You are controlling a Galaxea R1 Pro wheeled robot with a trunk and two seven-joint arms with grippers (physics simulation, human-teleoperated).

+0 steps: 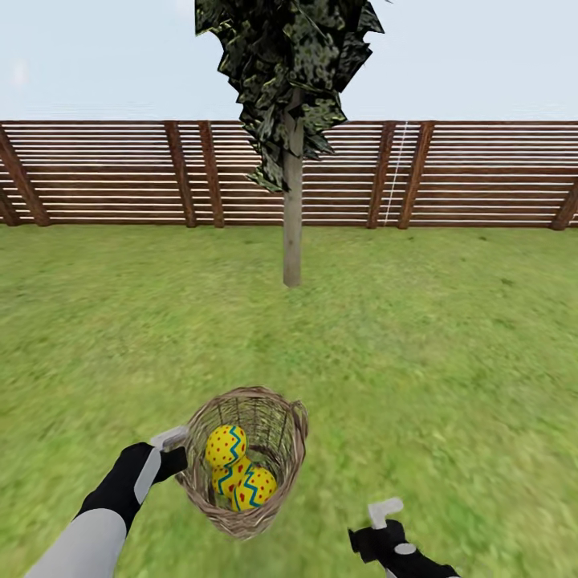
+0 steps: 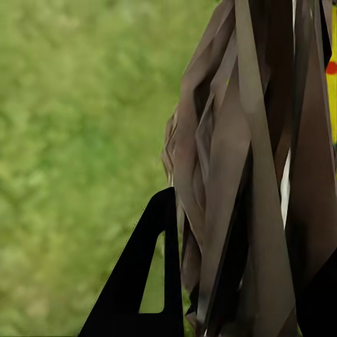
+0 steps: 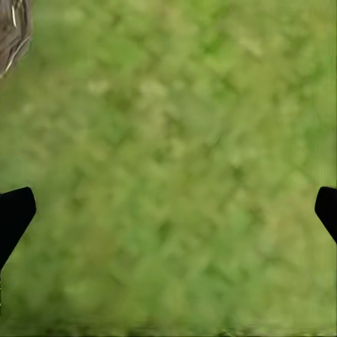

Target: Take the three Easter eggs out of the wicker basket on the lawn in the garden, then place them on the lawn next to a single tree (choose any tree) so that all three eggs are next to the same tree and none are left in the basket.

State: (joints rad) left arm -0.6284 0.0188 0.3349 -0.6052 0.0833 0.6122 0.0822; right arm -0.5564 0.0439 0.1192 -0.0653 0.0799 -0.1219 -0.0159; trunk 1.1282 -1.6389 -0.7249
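The wicker basket (image 1: 277, 449) is low in the head view, tipped so its mouth faces me. Inside it lie three yellow Easter eggs with red dots and blue zigzags (image 1: 226, 444), (image 1: 255, 488), (image 1: 227, 477). My left gripper (image 1: 181, 451) is shut on the basket's left rim; in the left wrist view the wicker strands (image 2: 232, 175) run between its fingers (image 2: 151, 281), with a sliver of egg (image 2: 331, 70) behind them. My right gripper (image 1: 377, 522) hangs open over bare lawn (image 3: 168, 140), right of the basket. The tree (image 1: 292, 209) stands straight ahead on the lawn.
A brown slatted fence (image 1: 482, 172) closes off the lawn behind the tree. Open grass (image 1: 449, 345) stretches between the basket and the trunk and to both sides. A corner of the basket (image 3: 10, 31) edges into the right wrist view.
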